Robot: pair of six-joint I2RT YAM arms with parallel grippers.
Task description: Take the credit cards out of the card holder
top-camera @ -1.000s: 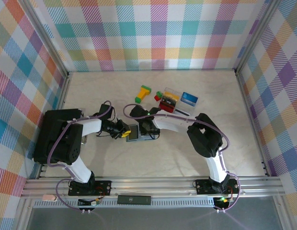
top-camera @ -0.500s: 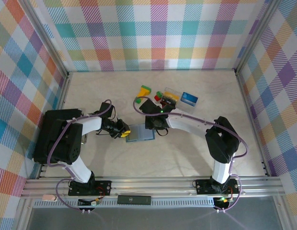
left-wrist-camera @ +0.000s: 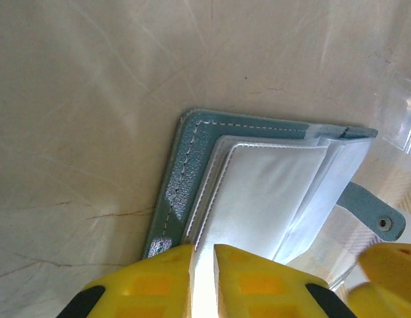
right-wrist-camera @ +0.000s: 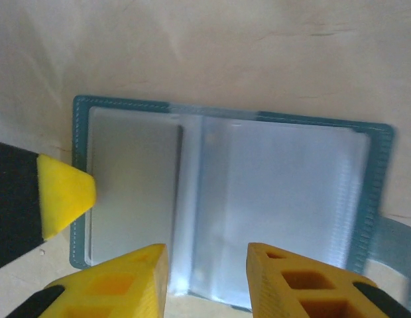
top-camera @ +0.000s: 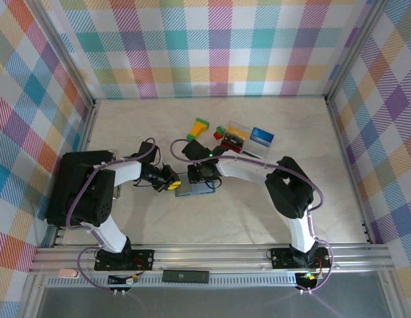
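The card holder [top-camera: 195,188] is lying open on the table [top-camera: 305,119], a little left of centre in the overhead view, between the two arms' wrists. The left gripper [top-camera: 172,185] is reaching in from the left side of the frame and is sitting at the holder's left edge. In the left wrist view its yellow fingers [left-wrist-camera: 159,281] are standing almost together at the bottom of the frame. Only a thin bright slit is showing between them, and the edge of a clear sleeve of the card holder [left-wrist-camera: 252,192] is running into that slit, but the gripper is not pinching it.

The right gripper [top-camera: 201,176] is coming in from the upper right and is hanging over the holder. In the right wrist view its fingers [right-wrist-camera: 119,281] are standing clearly apart at the bottom of the frame, and the holder's near edge is lying in the gap between them. They are not clamping anything that can be seen. The open card holder [right-wrist-camera: 272,192] is filling the middle of that frame, and a finger of the left gripper [right-wrist-camera: 63,192] is touching its left border.

The credit cards [top-camera: 240,138] are lying in a loose cluster in the upper centre of the overhead view, well apart from the holder. A blue card [top-camera: 262,137] is lying at the cluster's right end, and a yellow-and-green block [top-camera: 198,128] is lying to its left.
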